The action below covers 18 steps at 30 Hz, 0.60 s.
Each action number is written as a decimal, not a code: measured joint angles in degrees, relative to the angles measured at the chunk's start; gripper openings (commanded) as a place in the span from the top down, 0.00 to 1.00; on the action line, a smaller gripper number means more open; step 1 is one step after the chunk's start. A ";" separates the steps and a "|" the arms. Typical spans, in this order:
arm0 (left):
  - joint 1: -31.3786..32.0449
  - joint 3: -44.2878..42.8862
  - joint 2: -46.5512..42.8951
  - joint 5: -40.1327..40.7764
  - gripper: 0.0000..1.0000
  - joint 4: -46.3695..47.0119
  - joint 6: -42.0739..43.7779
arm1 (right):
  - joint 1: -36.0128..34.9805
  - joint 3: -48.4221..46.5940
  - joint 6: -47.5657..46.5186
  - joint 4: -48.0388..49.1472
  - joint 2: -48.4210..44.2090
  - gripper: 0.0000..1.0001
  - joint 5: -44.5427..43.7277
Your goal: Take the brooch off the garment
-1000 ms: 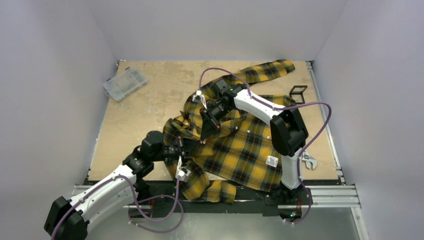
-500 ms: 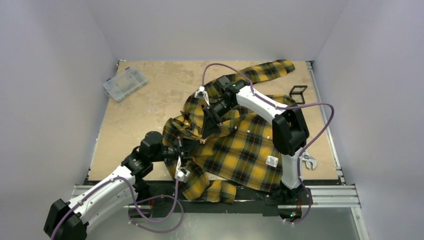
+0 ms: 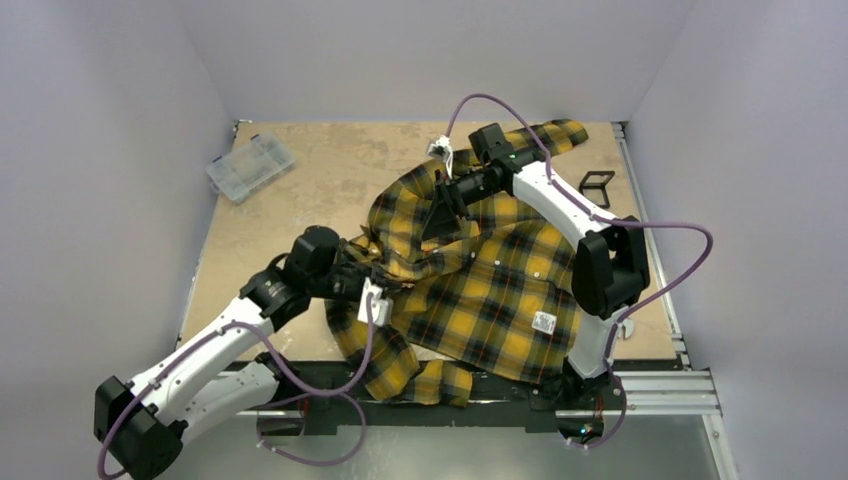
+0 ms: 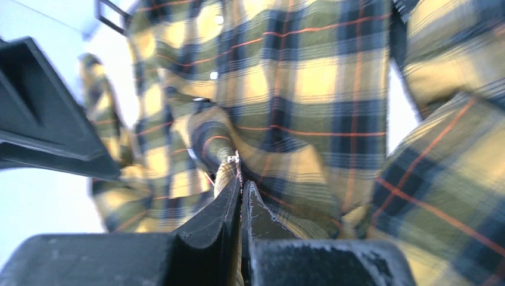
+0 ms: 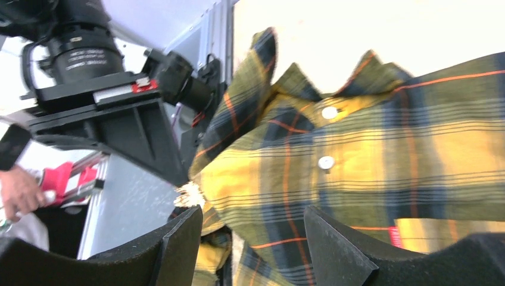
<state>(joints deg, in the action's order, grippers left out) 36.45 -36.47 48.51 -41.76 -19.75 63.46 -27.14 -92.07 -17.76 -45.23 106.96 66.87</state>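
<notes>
The garment (image 3: pixel 500 290), a yellow-and-black plaid shirt, lies crumpled across the right half of the table. My left gripper (image 3: pixel 388 272) is at its left edge, jaws pressed together. In the left wrist view the gripper (image 4: pixel 242 182) pinches a thin piece, and the brooch (image 4: pixel 234 159), a tiny pale glint, sits right at the tips against a fold of the shirt (image 4: pixel 309 77). In the right wrist view the brooch (image 5: pixel 189 193) shows pale at the shirt's edge under the left gripper's finger. My right gripper (image 3: pixel 434 222) is open and empty above the shirt (image 5: pixel 369 155), its jaws wide apart (image 5: pixel 253 211).
A clear plastic box (image 3: pixel 249 167) lies at the back left. A black wire stand (image 3: pixel 596 187) and a wrench (image 3: pixel 618 320) lie by the right edge. A white square tag (image 3: pixel 544 322) is on the shirt's front. A person's hand (image 5: pixel 21 190) shows beyond the table.
My right gripper has lifted and moved toward the far side of the table, still above the shirt. My left gripper has stayed almost in place.
</notes>
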 measured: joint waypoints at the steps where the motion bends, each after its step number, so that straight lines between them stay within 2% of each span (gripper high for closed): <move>1: 0.00 -2.16 1.44 -0.46 1.00 -2.38 -2.62 | 0.63 0.00 1.05 1.64 -0.22 0.33 -0.31; 8: -0.90 -14.88 13.64 -4.68 1.00 -15.45 -19.61 | 5.25 0.00 2.95 4.39 -0.22 0.33 -2.40; 13: -9.20 -21.86 25.05 -9.07 1.00 -22.99 -34.01 | 6.58 0.59 2.84 4.85 -0.22 0.33 -4.48; 18: -13.81 -29.75 36.72 -13.42 1.00 -31.65 -41.83 | 7.43 0.98 2.58 4.87 -0.22 0.33 -5.64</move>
<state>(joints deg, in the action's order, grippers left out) 22.63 -66.22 85.23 -55.18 -51.40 21.63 -19.70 -91.09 -15.18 -40.36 106.74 61.23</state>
